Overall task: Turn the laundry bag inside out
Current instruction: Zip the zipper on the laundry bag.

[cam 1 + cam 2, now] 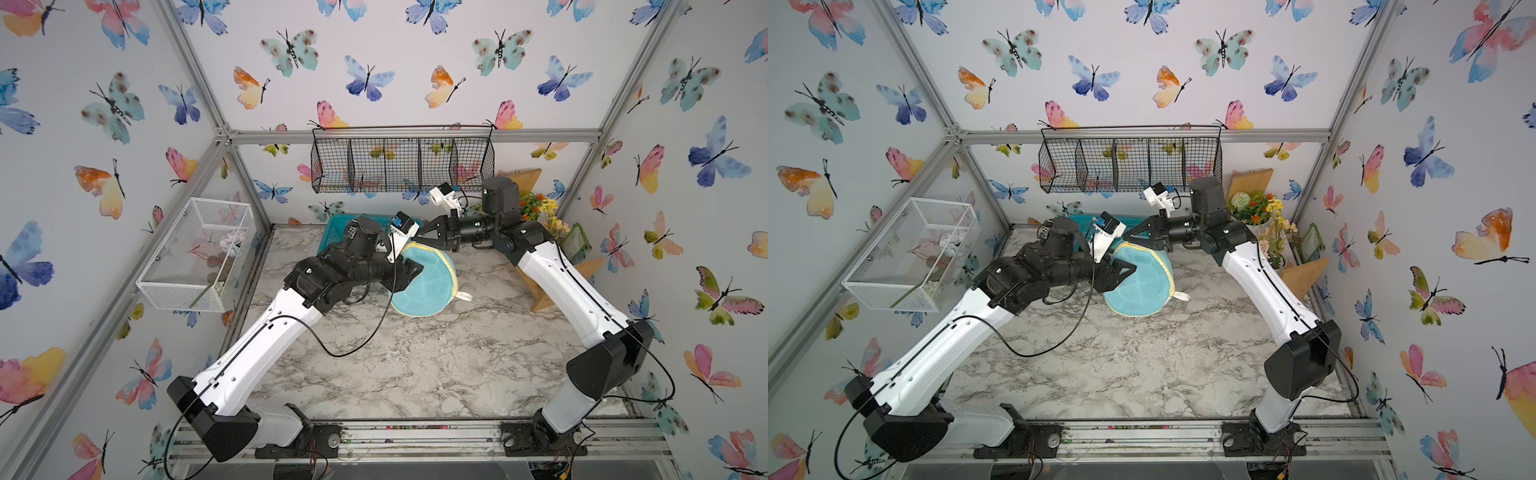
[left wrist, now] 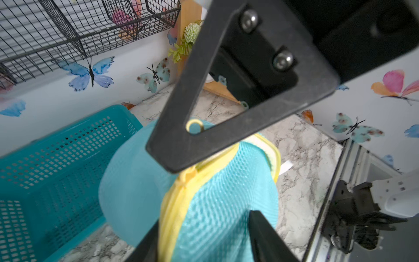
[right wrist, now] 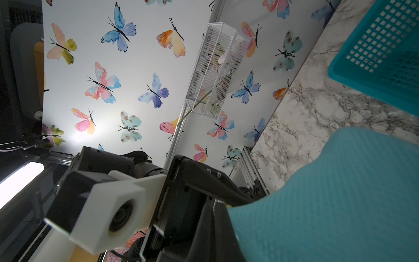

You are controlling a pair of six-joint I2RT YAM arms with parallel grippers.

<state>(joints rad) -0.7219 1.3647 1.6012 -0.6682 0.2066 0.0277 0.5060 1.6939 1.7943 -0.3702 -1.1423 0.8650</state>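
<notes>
Nearest, the left claw (image 2: 204, 220) is set against the left side of the bag (image 1: 419, 282). Its jaws are seen apart, with the yellow seam (image 2: 174, 204) and a fold of mesh between them. Whether the fabric is already pinched cannot be told. A thin bite there is judged likely to slip off the piping. If both layers are caught together, the opening would be held closed and nothing could be pushed through. Farther back, the right claw (image 1: 419, 237) is clamped together on the bag's top edge, by which the bag is held up in the air. Should that hold be pulled too hard against the left one, the mesh could be strained, or the bag dragged into the basket (image 1: 332, 232) just behind.

The bag is held above the surface, past the middle, toward the back. A round light-turquoise mesh face, edged in yellow, is turned toward both top views. Its lower rim is held clear of the surface, and a white loop (image 1: 464, 296) sticks out from it. The soft body is dented where it is held. No inner side is seen turned out yet.
</notes>
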